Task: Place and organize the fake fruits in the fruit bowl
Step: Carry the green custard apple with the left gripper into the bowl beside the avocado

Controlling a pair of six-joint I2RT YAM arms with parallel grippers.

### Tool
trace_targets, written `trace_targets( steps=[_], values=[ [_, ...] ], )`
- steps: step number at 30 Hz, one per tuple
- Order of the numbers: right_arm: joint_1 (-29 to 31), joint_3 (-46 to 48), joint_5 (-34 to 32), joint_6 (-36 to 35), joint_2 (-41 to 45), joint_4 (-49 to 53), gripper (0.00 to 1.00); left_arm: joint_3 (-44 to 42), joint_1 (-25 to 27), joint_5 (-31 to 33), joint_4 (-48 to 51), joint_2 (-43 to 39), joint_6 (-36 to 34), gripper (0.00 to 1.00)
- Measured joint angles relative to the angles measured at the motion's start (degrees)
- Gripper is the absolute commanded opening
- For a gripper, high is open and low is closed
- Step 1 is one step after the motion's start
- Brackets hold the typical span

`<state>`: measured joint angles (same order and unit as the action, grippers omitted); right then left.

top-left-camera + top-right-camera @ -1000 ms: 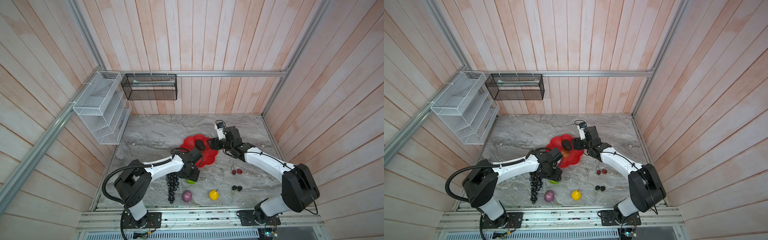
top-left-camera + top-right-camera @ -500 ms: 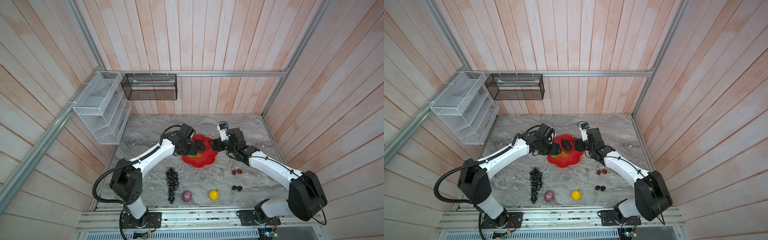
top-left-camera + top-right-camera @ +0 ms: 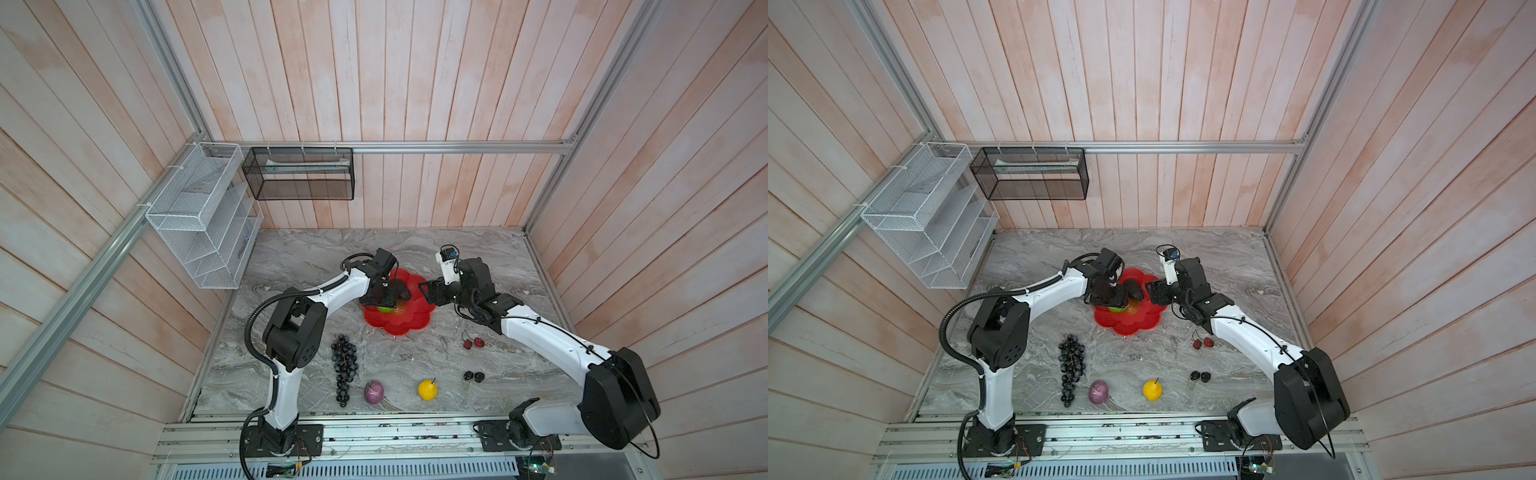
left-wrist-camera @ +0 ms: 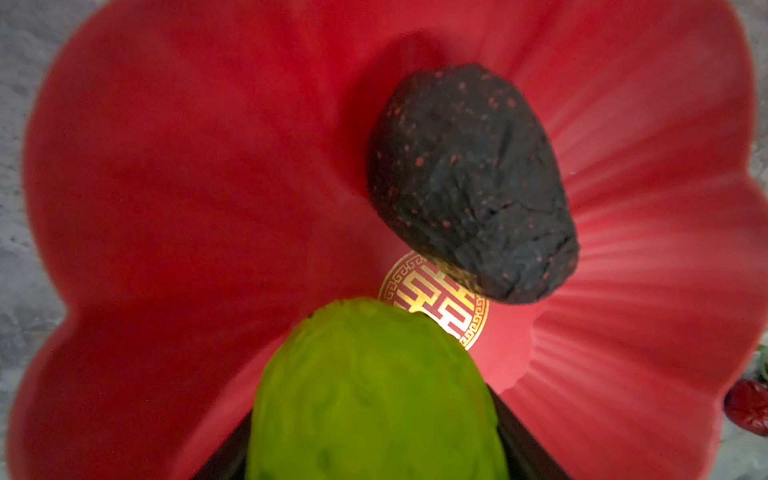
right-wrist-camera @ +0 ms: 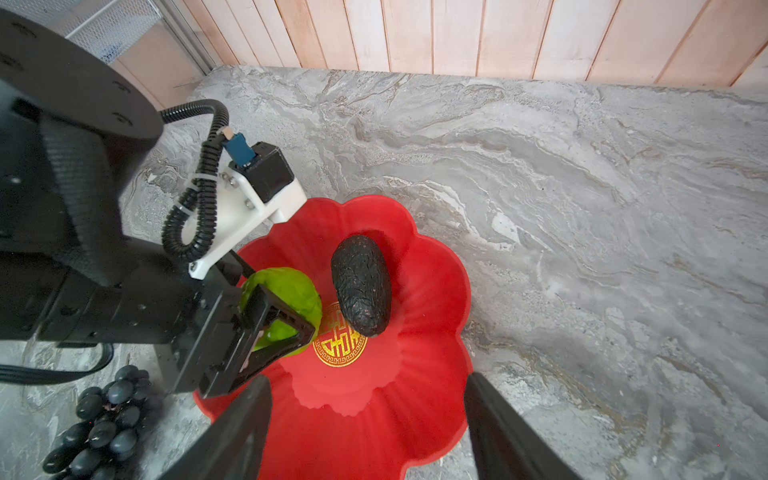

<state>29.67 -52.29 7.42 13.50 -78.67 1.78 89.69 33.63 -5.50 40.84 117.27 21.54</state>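
The marble table point(image 3: 415, 257) carries all items. The fruit bowl point(image 3: 409, 326) sits near its centre, between the two arms.

Left gripper point(image 5: 278, 303): closed on the bumpy green ball point(image 4: 374, 395), holding it over the bowl beside the gold emblem point(image 5: 340, 347). Whether the ball touches the dish cannot be told.

Right gripper point(image 5: 370, 424): jaws spread wide and empty, hovering at the bowl's right rim.

The grape bunch point(image 3: 344, 365) lies on the table well apart from the bowl. It probably flexes along its length, so grip it across the thick upper part rather than the tail.

The black avocado-like oval point(image 5: 360, 291) lies in the bowl, one end overlapping the emblem.

The purple fruit point(image 3: 374, 392) and yellow fruit point(image 3: 427, 389) rest near the front edge. Both appear to be light, rigid plastic. Grip each across its widest girth, as they may roll on the glossy dish.

The red cherry pair point(image 3: 473, 343) and black cherry pair point(image 3: 473, 376) lie on the right side. Pinch a fruit body, because the stems look too thin to grip.
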Motion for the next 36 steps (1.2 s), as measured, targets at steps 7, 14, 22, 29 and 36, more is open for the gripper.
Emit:
trace_targets(
  steps=[7, 14, 22, 29, 36],
  values=[
    [0.0, 0.0, 0.24, -0.13, 0.0, 0.96, 0.74, 1.75, -0.2, 0.33, -1.4, 2.19, -0.44, 0.54],
    [0.0, 0.0, 0.46, -0.13, -0.04, 1.33, 0.74, 1.75, -0.22, 1.29, -1.75, 3.1, -0.79, 0.65],
    [0.0, 0.0, 0.61, -0.09, 0.02, 1.77, 0.81, 1.73, -0.22, 1.33, -2.69, 3.06, -1.18, 0.85],
    [0.04, 0.02, 0.61, -0.04, 1.57, 2.21, 0.82, 1.44, -0.22, 1.46, -2.62, 0.61, -0.98, 0.89],
    [2.12, 0.02, -0.15, 0.79, 4.68, 5.75, 0.8, -2.84, -0.17, 2.08, -1.68, -8.81, -0.72, 0.89]
  ],
)
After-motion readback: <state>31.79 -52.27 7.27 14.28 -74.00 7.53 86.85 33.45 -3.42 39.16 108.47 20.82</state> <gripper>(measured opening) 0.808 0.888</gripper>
